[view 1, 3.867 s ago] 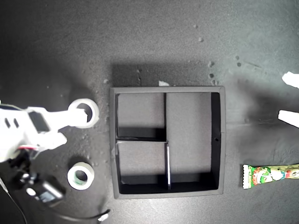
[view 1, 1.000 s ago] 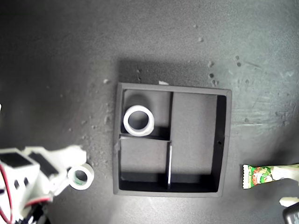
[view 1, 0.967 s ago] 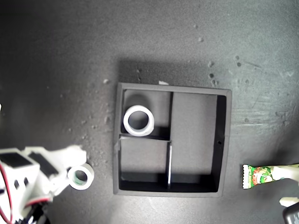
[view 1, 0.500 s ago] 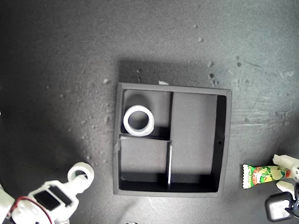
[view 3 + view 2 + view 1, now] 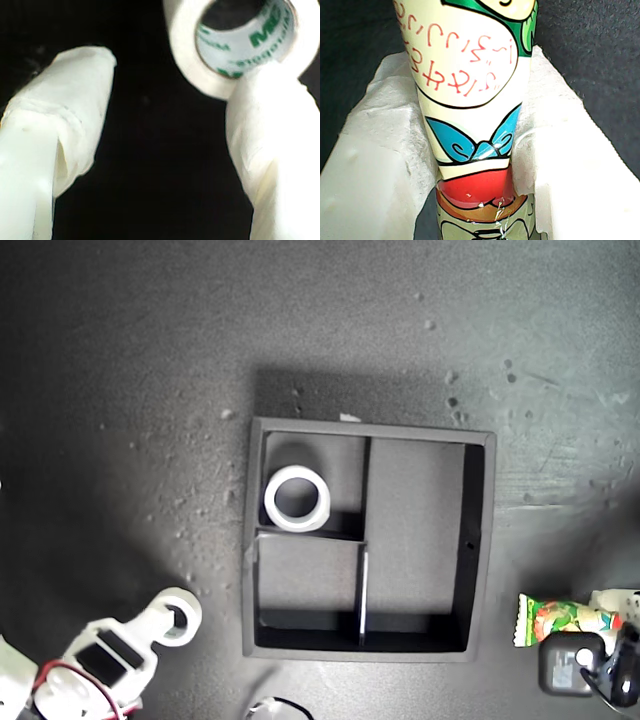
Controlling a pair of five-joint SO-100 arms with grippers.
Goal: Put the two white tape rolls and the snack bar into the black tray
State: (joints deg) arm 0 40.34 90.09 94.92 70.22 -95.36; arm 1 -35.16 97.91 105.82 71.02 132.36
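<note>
1. A dark grey, speckled table surface (image 5: 130, 360) fills the exterior view.
2. A square black tray with low walls and three compartments (image 5: 478, 540) is seen at the centre of the exterior view; a long compartment lies at its 3 o'clock side and two small ones at its 9 o'clock side.
3. My second gripper (image 5: 165, 130), wrapped in white padding, is seen at 7 o'clock of the tray in the exterior view; its jaws are spread apart, and one padded finger (image 5: 270, 150) touches the smaller roll.
4. My first gripper (image 5: 475, 150) is found at 4 o'clock of the tray in the exterior view, its white padded jaws clamped on the snack packet.
5. A long green and white sealed snack bar packet with red print (image 5: 560, 618) is held with its crimped end towards the tray.
6. A wider, thin-walled white tape ring (image 5: 297, 498) lies flat in the small compartment at the tray's 10 o'clock.
7. A smaller white tape roll with a green-printed inner core (image 5: 240, 45) rests on the table outside the tray.
</note>
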